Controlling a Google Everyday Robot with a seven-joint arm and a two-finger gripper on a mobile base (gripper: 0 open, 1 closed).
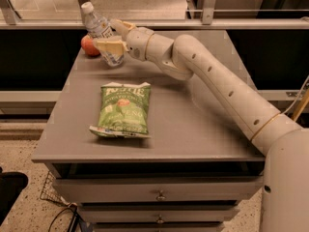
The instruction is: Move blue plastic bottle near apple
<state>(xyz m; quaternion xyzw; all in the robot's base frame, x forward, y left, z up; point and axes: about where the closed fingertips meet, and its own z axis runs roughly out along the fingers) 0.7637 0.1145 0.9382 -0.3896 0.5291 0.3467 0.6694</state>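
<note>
The blue plastic bottle (100,32) is clear with a white cap and a pale label. It leans to the left near the far left corner of the grey table (193,124). My gripper (112,35) is shut on the bottle's middle, one finger in front and one behind. The bottle's base seems to touch or hover just above the tabletop. The apple (89,46) is small, round and red, and sits right behind and left of the bottle, partly hidden by it.
A green chip bag (123,110) lies flat in the middle-left of the table. My white arm (222,86) stretches across the table from the right. Drawers (159,195) are below the front edge. A rail runs behind the table.
</note>
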